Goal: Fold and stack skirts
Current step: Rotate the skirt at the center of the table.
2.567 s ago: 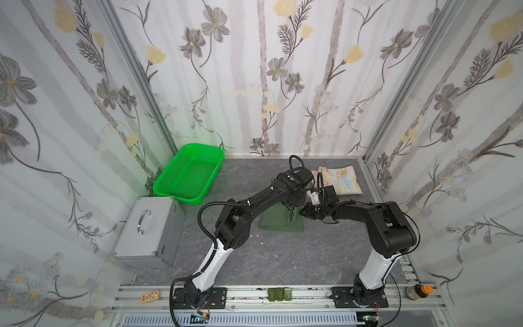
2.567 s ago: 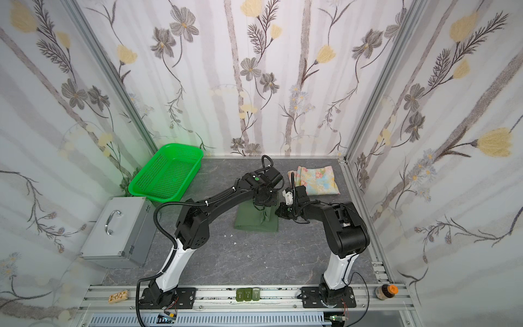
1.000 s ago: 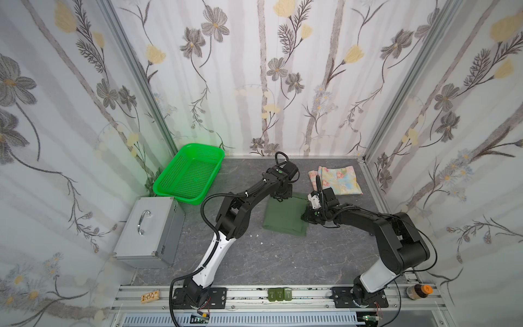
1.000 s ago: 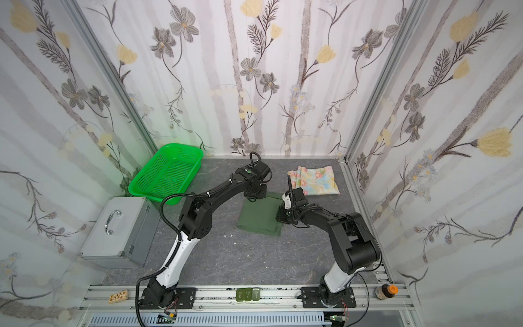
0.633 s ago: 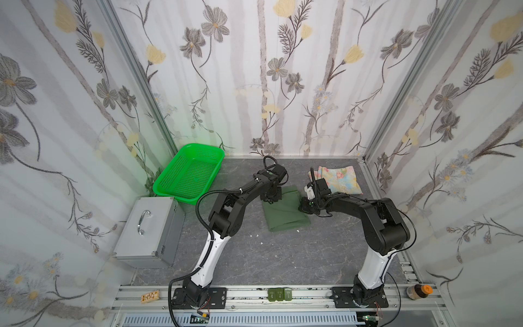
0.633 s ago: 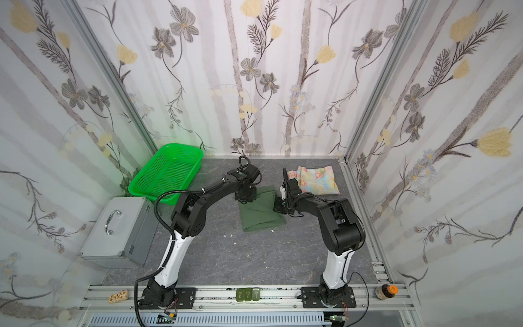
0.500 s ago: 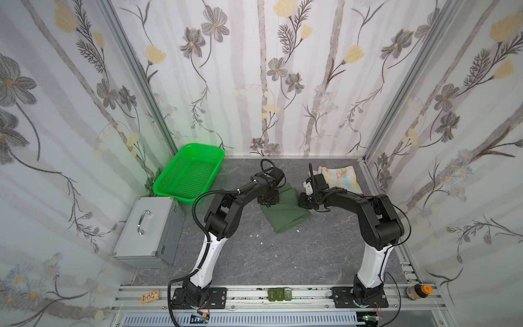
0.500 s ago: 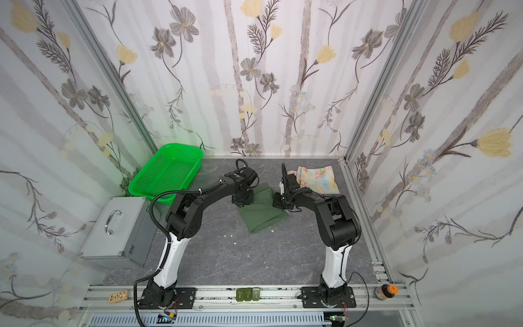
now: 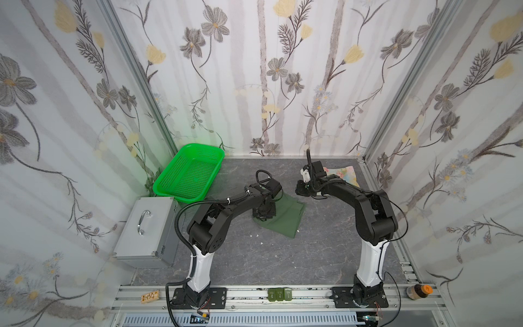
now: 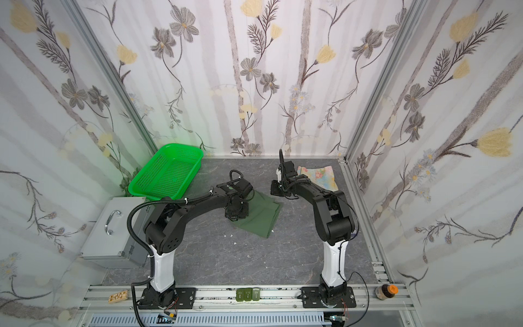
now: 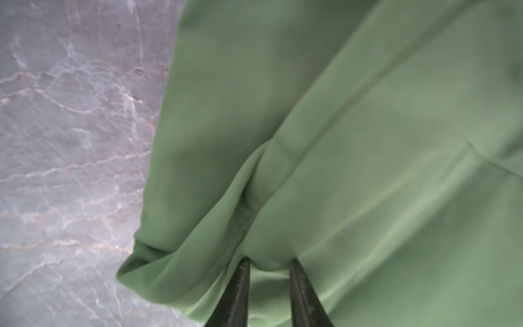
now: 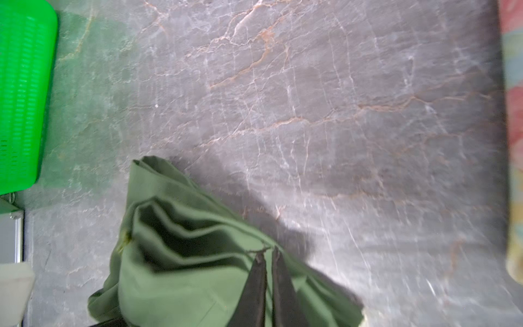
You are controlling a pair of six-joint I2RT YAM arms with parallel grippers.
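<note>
The dark green skirt lies folded and slanted in the middle of the table. My left gripper is down on its left part. In the left wrist view the left gripper is part open on a bulge of the green skirt. My right gripper is at the skirt's far right corner. In the right wrist view the right gripper is shut on the hem of the bunched green skirt. The pale floral skirt lies folded at the back right, partly behind the right arm.
A bright green mesh basket stands at the back left, with a metal case in front of it. A small bottle and small blocks sit on the front rail. Patterned walls close in three sides.
The left gripper has come forward along the skirt's left side and the right gripper has shifted back and up. The green skirt has turned and now lies slanted.
</note>
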